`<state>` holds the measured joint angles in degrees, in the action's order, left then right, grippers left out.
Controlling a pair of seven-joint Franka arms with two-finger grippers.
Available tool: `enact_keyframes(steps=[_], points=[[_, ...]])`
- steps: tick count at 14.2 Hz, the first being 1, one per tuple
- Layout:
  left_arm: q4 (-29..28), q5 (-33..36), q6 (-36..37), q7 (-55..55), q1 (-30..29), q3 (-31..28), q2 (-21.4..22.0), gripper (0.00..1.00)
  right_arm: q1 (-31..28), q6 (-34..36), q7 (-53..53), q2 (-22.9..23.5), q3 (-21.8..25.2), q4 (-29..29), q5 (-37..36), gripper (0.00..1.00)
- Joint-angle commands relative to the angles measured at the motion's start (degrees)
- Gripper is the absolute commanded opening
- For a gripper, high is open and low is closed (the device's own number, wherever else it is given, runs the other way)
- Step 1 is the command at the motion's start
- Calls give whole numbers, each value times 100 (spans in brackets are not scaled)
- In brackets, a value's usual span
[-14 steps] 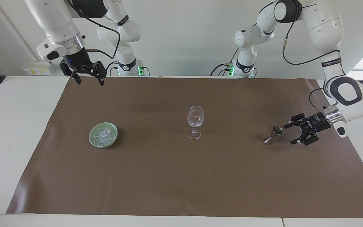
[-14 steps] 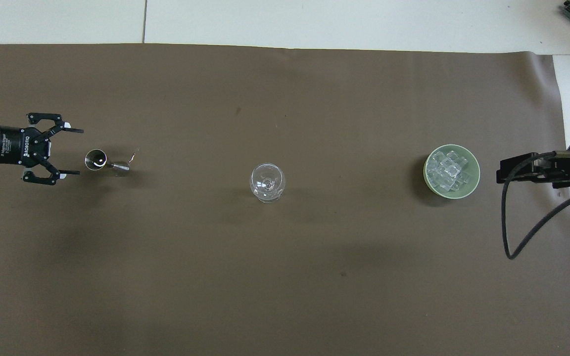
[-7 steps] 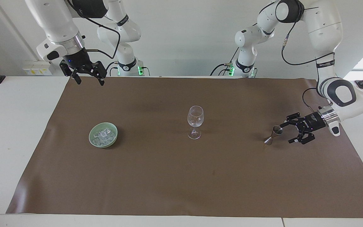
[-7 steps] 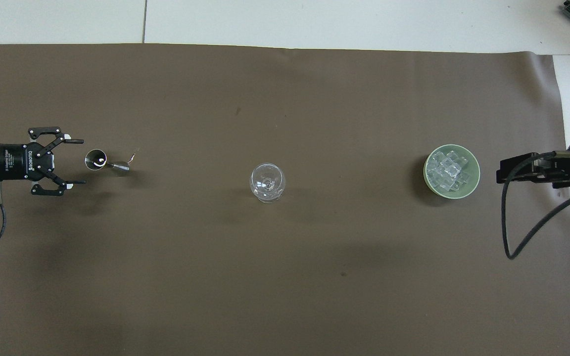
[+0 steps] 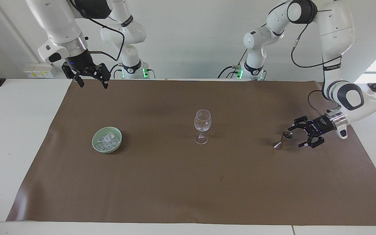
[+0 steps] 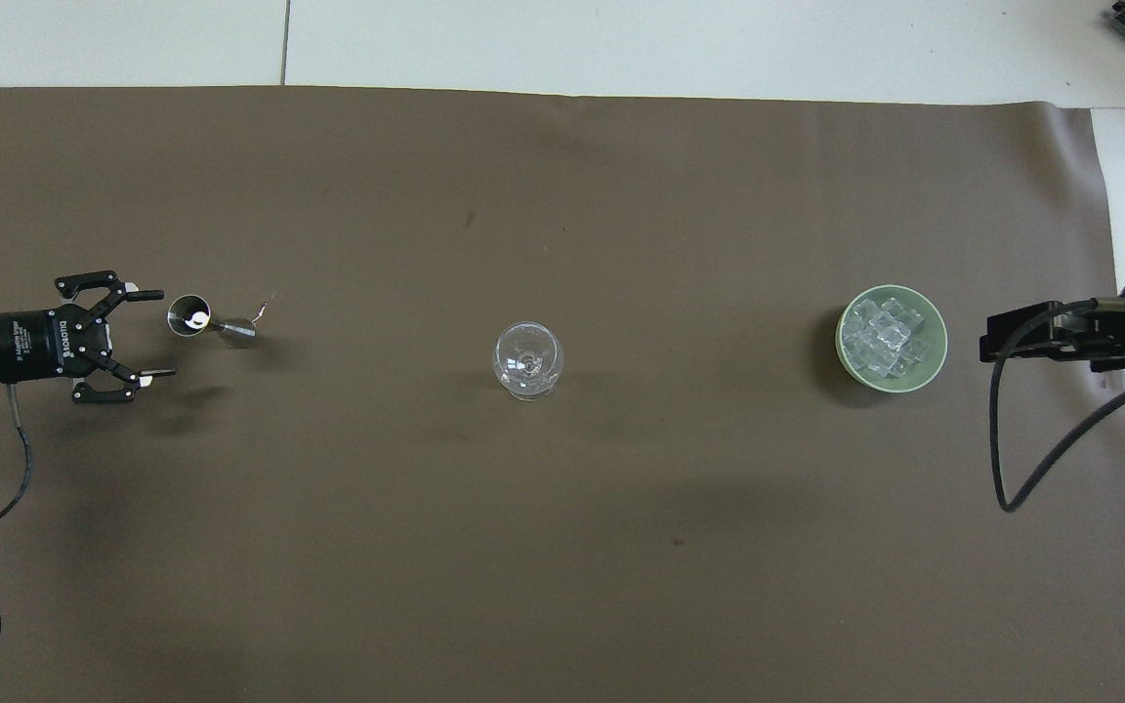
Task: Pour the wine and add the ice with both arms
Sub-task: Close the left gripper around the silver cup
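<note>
Jigger is the first thing to grab — small steel double cone, standing a bit tilted on the brown mat toward the left arm's end. Left gripper sits low just beside it, fingers spread wide, nothing held, not touching yet as far as the facing view shows. Judging by looks: metal, stiff, light, slick walls; the narrow waist betw. the two cones seems the safest spot to pinch, since a grip on the flared cup would likely slip or tip it. Whether it holds any liquid I can't tell; if so, keep it upright.

Wine glass stands mid-mat, upright, looks empty — thin, fragile, top-heavy on its stem, so prob. best left alone and poured into.

Ice is heaped in a green bowl toward the right arm's end, well apart from the glass. Cubes look small, hard, slippery; take one at a time across flat faces w/ a narrow pinch. Right gripper waits up high over the right arm's end of the mat, fingers apart, empty.
</note>
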<state>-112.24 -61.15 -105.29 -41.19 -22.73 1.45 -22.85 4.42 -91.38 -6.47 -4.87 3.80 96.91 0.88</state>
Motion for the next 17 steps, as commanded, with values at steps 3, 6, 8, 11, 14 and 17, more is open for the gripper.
enact_keyframes(steps=[3,6,8,11,14,17], points=[[-421,-853,-124,225,-12,58,-105,100,6,-64,146,-93,16,108,35,100],[-466,-1152,-106,287,31,75,-175,100,6,-64,146,-93,16,108,35,100],[-483,-1328,-89,287,172,75,-202,100,6,-64,146,-93,16,108,35,100],[-483,-1443,8,357,129,75,-202,100,6,-64,146,-93,16,108,35,100],[-720,-1714,113,787,137,75,-220,100,6,-64,146,-93,16,108,35,100],[-817,-1917,245,885,146,75,-211,100,6,-64,146,-93,16,108,35,100]])
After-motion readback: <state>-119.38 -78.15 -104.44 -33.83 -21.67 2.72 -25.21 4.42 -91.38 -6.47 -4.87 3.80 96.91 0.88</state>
